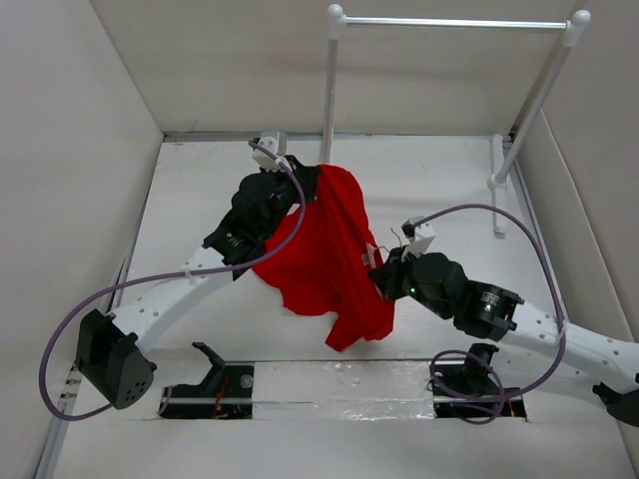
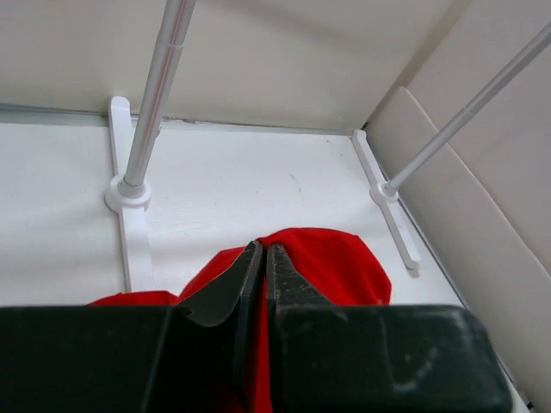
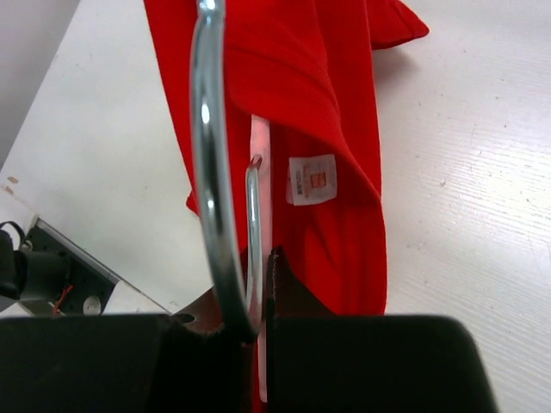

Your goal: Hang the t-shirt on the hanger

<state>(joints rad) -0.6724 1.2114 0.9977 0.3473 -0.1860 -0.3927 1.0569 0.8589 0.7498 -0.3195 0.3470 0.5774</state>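
Ok so here's where my rig sits right now. On the top camera the t-shirt (image 1: 334, 249) is a long red bundle in the middle of the view, running from about 11 o'clock down to 5 o'clock over the white counter (image 1: 190, 190). I can't tell whether the bottom end touches the counter or just hangs above it.

The left claw (image 1: 300, 188) has the top end, at the shirt's 11 o'clock. On the left wrist camera its fingers (image 2: 225, 288) are pinched almost together, with red cloth squeezed in the slit between them and more shirt bulging out past the tips.

The right claw (image 1: 379, 267) sits against the shirt's 3 o'clock edge. Its wrist camera shows it clamped tight on the hanger (image 3: 261, 142). The pale pink stem runs straight down into the gap between the fingers. The silver hook (image 3: 209, 172) loops up from the claw toward 12 o'clock and out of the picture.

The pink stem disappears up into a fold of the shirt, so the rest of the hanger is buried in red cloth and I can't see how it lies in there. A small white tag (image 3: 312, 180) shows on the cloth just at 3 o'clock of the stem.

The rack (image 1: 449, 22) stands at the back of the counter, from 12 to 2 o'clock in the top view. Its left post is just behind the left claw.
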